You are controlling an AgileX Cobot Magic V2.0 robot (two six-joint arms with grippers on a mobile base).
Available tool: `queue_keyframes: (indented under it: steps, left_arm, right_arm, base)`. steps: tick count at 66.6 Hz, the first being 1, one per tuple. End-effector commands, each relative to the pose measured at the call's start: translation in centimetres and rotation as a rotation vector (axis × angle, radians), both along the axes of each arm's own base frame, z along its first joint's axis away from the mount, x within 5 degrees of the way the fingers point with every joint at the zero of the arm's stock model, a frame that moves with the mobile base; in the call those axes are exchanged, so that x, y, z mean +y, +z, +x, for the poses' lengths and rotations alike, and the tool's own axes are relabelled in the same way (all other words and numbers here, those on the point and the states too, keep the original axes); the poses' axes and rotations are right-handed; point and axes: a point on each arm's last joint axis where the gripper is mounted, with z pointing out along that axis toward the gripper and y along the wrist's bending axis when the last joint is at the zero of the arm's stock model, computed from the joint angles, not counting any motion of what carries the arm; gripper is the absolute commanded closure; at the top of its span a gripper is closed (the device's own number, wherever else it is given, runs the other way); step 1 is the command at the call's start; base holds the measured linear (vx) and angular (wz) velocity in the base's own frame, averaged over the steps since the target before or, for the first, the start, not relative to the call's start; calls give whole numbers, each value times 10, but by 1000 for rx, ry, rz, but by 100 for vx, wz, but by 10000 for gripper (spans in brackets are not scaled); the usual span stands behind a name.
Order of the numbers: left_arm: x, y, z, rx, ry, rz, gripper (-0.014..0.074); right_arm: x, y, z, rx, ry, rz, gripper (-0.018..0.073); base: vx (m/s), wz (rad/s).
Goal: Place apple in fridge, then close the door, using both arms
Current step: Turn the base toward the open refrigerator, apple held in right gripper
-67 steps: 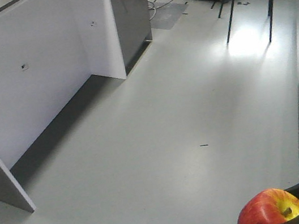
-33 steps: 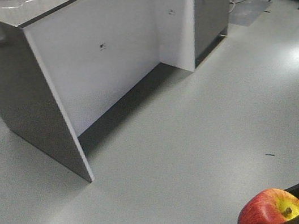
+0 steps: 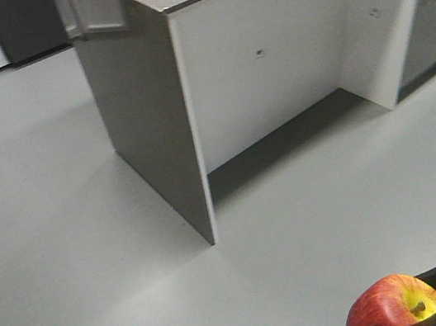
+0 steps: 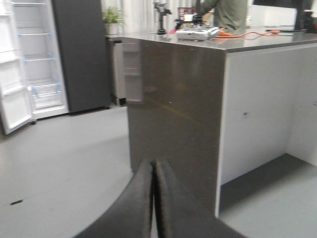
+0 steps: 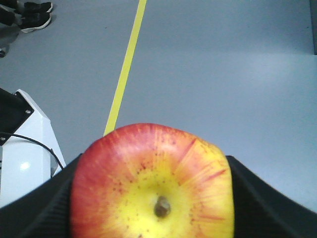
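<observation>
1. Right gripper point(image 5: 153, 225) was clamped on the apple point(image 5: 152, 178), stem dimple facing its wrist cam; I saw it low at the right edge of the front view
2. Left gripper point(image 4: 154, 198) was pinched closed, nothing between the fingers
3. Grey-topped counter point(image 4: 173, 114) stood just ahead
4. Fridge point(image 4: 81, 54) sat well beyond, far left, door point(image 4: 12, 84) standing open, white shelves showing
5. Apple was well apart from the fridge

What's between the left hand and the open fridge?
Only bare grey floor separates the left hand from the fridge, as the left wrist view shows.
</observation>
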Motion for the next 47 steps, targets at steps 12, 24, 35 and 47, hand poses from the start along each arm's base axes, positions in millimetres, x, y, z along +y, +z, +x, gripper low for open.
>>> queue_keyframes:
  steps: [12,24,35,47]
  left_arm:
    - [0,3,-1,-73,4,-3,603]
    - [0,3,-1,-73,4,-3,603]
    - [0,3,-1,-73,4,-3,603]
    - [0,3,-1,-73,4,-3,603]
  right_arm:
    - [2,13,2,-50,-17,65,224]
    - [2,13,2,-50,-17,65,224]
    - [2,13,2,-50,-17,65,224]
    - [2,13,2,-50,-16,64,224]
  base:
    - [5,40]
    - [6,38]
    - [8,38]
    - [9,37]
